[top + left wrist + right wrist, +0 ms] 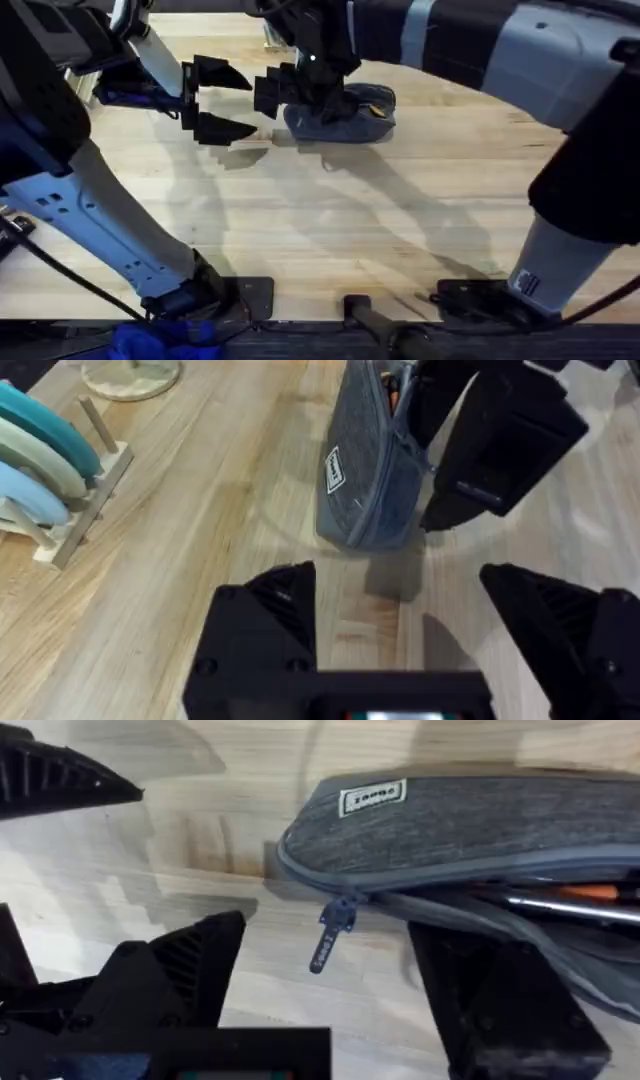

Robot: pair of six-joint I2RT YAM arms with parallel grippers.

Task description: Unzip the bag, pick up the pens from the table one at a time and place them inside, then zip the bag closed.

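Overhead: the bag (345, 112) lies on the table (330, 225) at about 12 o'clock from the centre, far side. The right gripper (278, 92) sits at the bag's 9 o'clock end, arm reaching across from the lower right. The left gripper (222, 100) hangs just beside it at 9 o'clock, fingers wide apart, holding nothing. No loose pens on the open wood I can see, so I'd judge this is the closing step.

Left wrist: left gripper (400, 610) spread wide, bare wood between the fingers, empty. Bag (365, 480) ahead at 12 o'clock, small label patch facing the camera. Right gripper (500, 450) sits against the bag's 3 o'clock side. A dish rack with blue plates (45, 465) stands well apart at 10 o'clock.

Right wrist: right gripper (390, 990) parted, nothing clamped; one finger rests against the bag (470, 820), the other is clear above the table. The zipper pull (328, 935) hangs loose at the bag's closed end, between the fingers, not gripped. The zip gapes from there toward 3 o'clock. Inside: a silver pen (570, 905) and something orange beside it; I can't tell the count.

Next move, as I read it: close the right fingers on the pull and draw it along the open seam. The left should pin the near end so the bag doesn't slide. The pull is small and floppy, so a miss is likely.
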